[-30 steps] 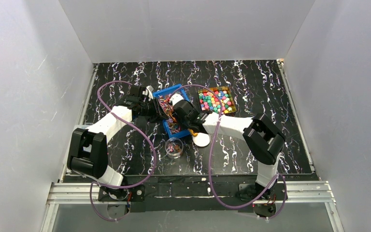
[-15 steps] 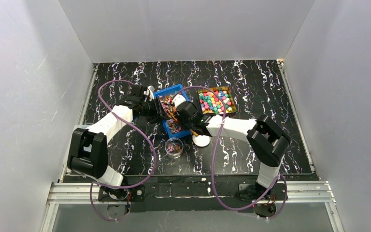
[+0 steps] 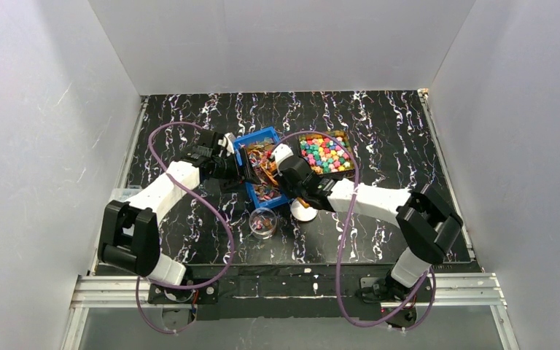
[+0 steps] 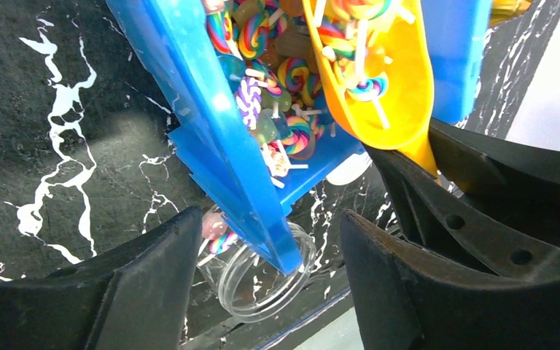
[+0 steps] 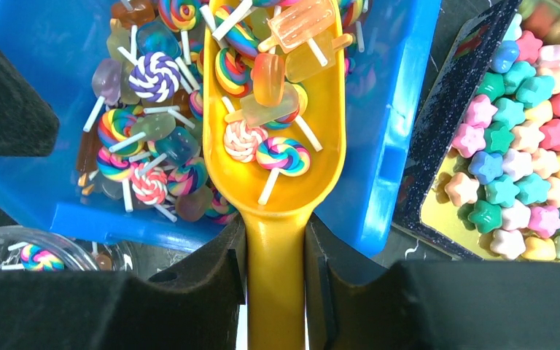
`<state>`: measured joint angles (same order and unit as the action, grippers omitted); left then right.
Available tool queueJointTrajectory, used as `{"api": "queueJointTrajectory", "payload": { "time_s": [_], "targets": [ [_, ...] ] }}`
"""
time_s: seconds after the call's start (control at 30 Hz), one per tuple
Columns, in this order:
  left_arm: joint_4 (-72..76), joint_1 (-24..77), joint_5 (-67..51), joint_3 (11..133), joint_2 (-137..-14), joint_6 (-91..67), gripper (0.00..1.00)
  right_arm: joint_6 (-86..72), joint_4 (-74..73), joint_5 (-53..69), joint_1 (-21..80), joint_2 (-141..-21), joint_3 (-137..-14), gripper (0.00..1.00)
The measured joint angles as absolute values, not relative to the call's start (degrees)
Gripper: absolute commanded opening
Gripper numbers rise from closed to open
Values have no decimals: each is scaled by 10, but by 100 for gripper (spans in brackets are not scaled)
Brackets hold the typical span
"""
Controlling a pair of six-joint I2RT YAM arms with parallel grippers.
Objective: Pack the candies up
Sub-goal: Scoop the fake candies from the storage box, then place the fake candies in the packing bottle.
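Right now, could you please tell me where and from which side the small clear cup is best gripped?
Grip the clear cup across its round outer wall, coming from the near side, toward the arms' bases. It stands upright with the blue bin close behind it and the white lid on its right; a side hold leaves its mouth open.

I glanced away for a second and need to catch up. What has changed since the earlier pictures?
The left hand has opened: its fingers now stand apart either side of the wall of the blue bin, apparently letting it go. The right arm's elbow swung out to the right. Unchanged: the right hand shut on the yellow scoop in the bin; jar, lid and star-sweet tray.
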<state>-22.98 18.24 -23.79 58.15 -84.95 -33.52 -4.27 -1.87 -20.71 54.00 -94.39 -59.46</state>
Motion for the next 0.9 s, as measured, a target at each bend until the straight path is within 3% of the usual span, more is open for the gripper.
{"api": "queueJointTrajectory", "payload": {
  "time_s": [0.9],
  "targets": [
    [-282,182,-327,601,-716,-335,79,-47,-68,-178,579,-722,-498,1]
  ]
}}
